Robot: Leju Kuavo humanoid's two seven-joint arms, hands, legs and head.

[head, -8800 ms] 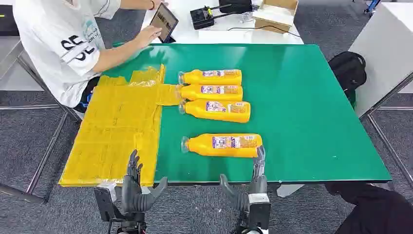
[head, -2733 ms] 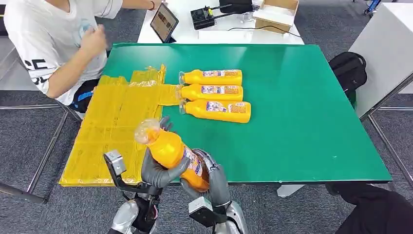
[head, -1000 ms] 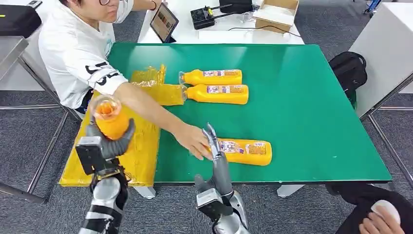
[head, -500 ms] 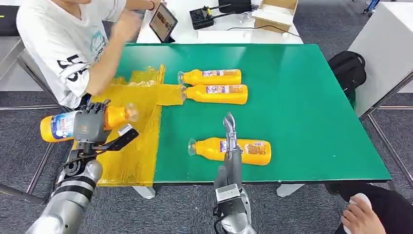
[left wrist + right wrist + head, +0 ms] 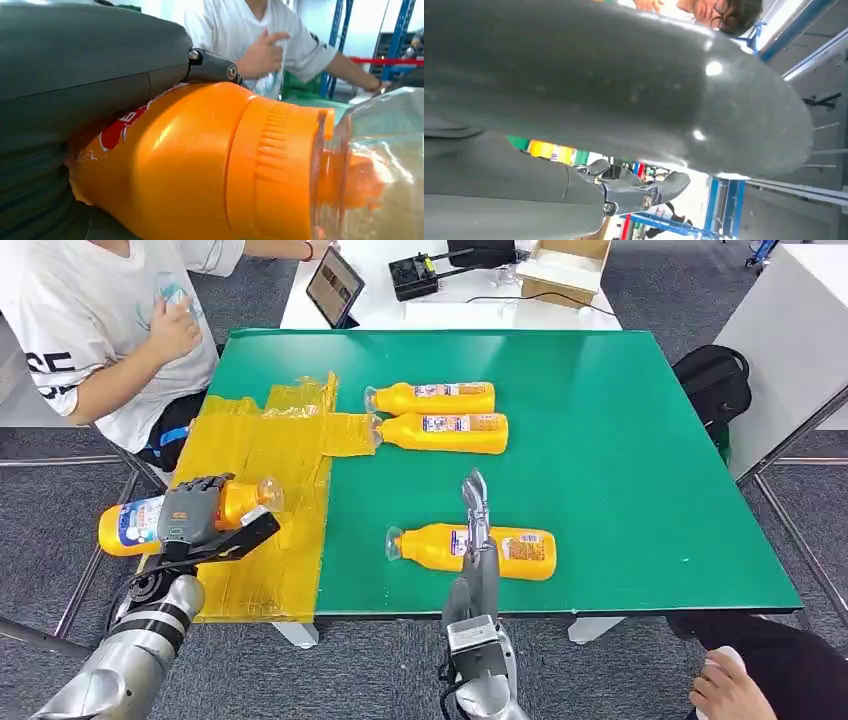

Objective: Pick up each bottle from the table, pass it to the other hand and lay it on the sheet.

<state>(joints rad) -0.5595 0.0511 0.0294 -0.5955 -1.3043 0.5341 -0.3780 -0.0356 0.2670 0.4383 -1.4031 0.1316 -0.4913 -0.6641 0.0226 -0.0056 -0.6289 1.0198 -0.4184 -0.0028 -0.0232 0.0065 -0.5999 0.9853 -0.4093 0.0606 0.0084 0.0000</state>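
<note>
Green counter (image 5: 620,460) is carrying a yellow sheet (image 5: 255,470) on its left part. Left hand (image 5: 190,512) is gripping a bottle (image 5: 135,524) sideways at the sheet's outer edge. Right hand (image 5: 476,515) is reaching fingers-extended, holding nothing, over another bottle (image 5: 505,550). Grey carpet is lying underneath; a person (image 5: 100,330) is sitting nearby.

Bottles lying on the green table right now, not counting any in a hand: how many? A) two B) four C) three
C: two bottles lie side by side near the sheet, and one near the right hand; the left hand holds a fourth.
</note>
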